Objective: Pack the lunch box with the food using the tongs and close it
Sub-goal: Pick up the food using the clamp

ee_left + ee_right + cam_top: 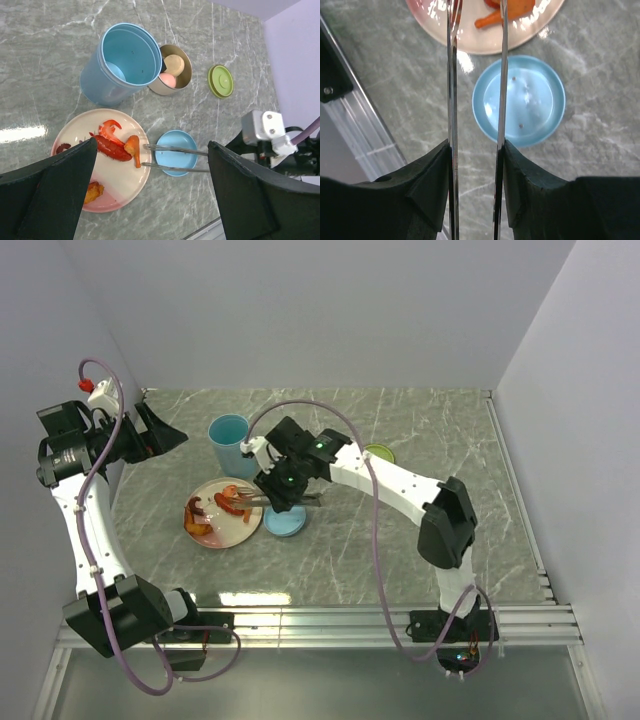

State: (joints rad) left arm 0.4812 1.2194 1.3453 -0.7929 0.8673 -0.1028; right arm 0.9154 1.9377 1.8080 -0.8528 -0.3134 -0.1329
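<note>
Right gripper [476,150] had its jaws clamped on the silver tongs [452,75], tips out past the small blue dish [530,100] on the bench, right at the shrimp pieces [111,147] on the pink-and-cream plate [122,177] (left gripper [163,434] jaws were wide, holding nothing).

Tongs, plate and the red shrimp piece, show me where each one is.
tongs [451,100]: right wrist view, left arm's middle.
plate [120,177]: left wrist view, bare cream surface.
red shrimp piece [112,149]: left wrist view, its body.

Overhead camera looks down from behind; both nearer wrist cameras face downward, apparently sharing the plate [120,175].
</note>
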